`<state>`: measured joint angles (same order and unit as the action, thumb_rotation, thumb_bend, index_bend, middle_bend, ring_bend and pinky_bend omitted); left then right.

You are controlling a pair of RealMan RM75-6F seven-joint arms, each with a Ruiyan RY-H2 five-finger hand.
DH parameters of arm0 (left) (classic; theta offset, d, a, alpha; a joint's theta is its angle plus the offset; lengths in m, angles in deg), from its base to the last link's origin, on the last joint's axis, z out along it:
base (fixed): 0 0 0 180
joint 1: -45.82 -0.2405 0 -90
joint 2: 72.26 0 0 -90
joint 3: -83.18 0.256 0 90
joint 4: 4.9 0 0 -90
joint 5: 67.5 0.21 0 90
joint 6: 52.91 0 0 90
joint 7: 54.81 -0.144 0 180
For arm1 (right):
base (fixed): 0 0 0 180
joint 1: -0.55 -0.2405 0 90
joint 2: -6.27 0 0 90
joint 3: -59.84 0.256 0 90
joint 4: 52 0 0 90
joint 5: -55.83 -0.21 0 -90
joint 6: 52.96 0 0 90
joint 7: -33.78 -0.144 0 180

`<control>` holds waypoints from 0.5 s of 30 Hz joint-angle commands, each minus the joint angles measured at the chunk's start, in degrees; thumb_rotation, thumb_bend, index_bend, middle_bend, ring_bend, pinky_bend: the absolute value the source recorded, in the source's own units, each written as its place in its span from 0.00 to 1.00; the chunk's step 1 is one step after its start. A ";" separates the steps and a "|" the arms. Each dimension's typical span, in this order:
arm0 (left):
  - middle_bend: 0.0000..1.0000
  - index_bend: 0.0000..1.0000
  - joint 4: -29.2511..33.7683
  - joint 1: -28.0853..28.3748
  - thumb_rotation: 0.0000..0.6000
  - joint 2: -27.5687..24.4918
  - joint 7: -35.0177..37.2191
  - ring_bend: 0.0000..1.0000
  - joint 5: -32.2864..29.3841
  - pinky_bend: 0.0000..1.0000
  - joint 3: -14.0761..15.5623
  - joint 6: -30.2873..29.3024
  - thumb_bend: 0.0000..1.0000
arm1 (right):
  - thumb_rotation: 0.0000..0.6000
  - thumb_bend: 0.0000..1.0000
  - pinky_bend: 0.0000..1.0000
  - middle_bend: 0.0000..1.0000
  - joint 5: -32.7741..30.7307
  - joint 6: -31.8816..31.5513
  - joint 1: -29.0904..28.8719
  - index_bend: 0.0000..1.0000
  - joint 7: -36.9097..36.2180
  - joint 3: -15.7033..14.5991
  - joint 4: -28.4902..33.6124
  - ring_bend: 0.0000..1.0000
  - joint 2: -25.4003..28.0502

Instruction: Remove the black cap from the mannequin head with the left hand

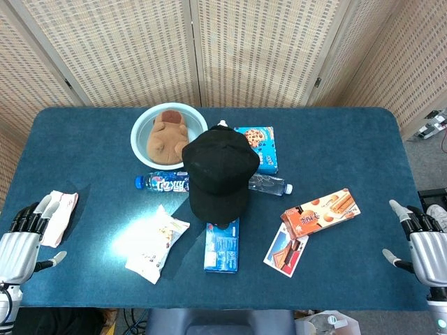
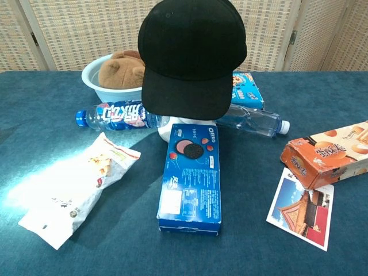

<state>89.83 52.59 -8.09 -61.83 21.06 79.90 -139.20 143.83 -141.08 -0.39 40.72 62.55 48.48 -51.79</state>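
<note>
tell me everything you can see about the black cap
The black cap is a plain baseball cap of matte, cloth-like fabric, with a small button on top of its rounded crown and a curved brim facing the chest camera. It sits upright on the mannequin head, covering all but a bit of white below the brim. It stands mid-table, behind the Oreo box and above the lying water bottle. Neither hand touches it.

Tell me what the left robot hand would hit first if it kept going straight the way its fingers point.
Probably the white packet. The left robot hand sits at the table's near-left edge, fingers pointing up and slightly right, with the packet just ahead. Depth is unclear; it might pass over it.
</note>
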 commanded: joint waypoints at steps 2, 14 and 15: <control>0.13 0.12 -4.37 3.13 1.00 0.79 7.69 0.18 5.12 0.22 0.37 1.37 0.04 | 1.00 0.08 0.25 0.22 0.05 -0.22 -0.08 0.12 0.16 0.28 0.43 0.14 0.44; 0.72 0.26 -9.42 14.38 1.00 4.02 15.97 0.67 16.34 0.71 0.81 7.12 0.04 | 1.00 0.08 0.25 0.22 -0.03 -0.43 -0.07 0.12 0.80 0.50 1.57 0.14 1.40; 0.76 0.27 -9.59 15.37 1.00 4.48 16.29 0.70 16.94 0.74 0.75 7.72 0.04 | 1.00 0.08 0.25 0.22 -0.04 -0.43 -0.07 0.12 0.80 0.50 1.58 0.14 1.40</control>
<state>80.84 66.29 -4.60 -46.58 36.92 80.74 -132.74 143.79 -141.51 -0.45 41.52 63.05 50.07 -50.39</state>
